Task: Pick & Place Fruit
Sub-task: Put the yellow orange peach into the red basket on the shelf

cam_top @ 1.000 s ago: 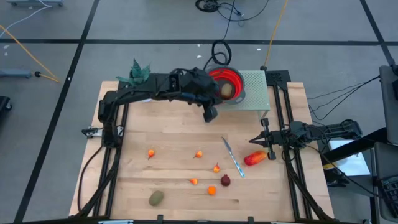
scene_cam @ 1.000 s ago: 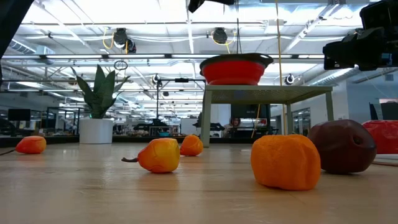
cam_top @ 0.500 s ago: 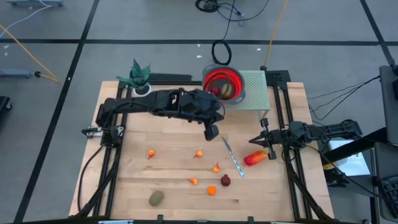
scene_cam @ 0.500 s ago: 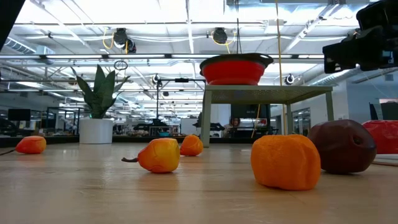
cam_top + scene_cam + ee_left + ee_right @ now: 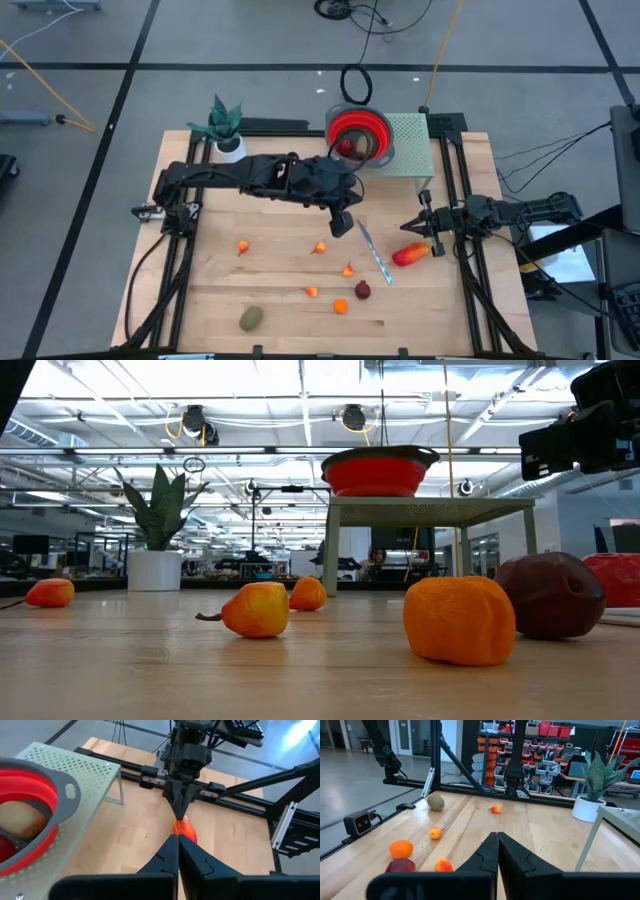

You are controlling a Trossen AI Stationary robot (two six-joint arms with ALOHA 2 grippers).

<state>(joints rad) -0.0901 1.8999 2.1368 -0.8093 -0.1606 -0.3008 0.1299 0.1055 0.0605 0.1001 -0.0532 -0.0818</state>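
Orange and red fruit pieces [image 5: 347, 270] are sitting scattered on the wooden table [image 5: 270, 230]; left gripper [image 5: 342, 224] is hovering above them, fingers pinched together, empty. Right gripper [image 5: 412, 228] is waiting closed near the elongated red-orange piece [image 5: 410, 254].

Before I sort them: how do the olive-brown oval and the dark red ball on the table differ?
The olive-brown oval is elongated and greenish-brown; the dark red ball is round and maroon. The oval lies alone at the near left; the ball sits beside orange pieces. Both rest loose on the table.
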